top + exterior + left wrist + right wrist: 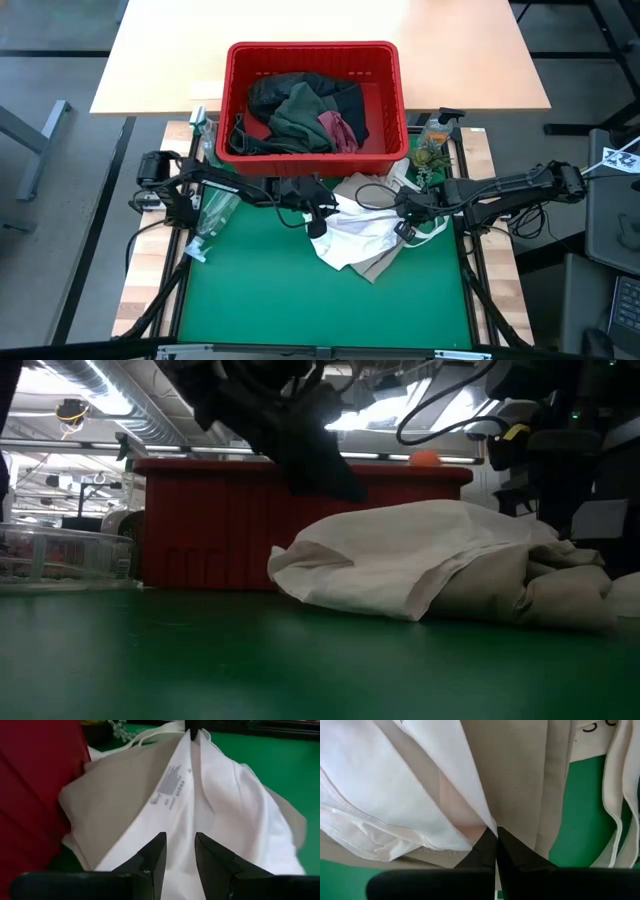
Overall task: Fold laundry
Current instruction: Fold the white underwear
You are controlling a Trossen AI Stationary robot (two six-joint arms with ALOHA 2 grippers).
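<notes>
The white top (360,235) lies crumpled on the green mat (300,300), just in front of the red basket (312,60). The spreading-out step is judged to be in hand. The right gripper (495,832) is clamped on an edge of the top. The left gripper (180,852), part open and holding nothing, hovers just over the cloth; a pinch there is called for next. More laundry (305,110) is left in the basket.

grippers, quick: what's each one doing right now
Left end effector: open, over the white garment, gripping nothing.
Right end effector: closed on the white garment's edge.
</notes>
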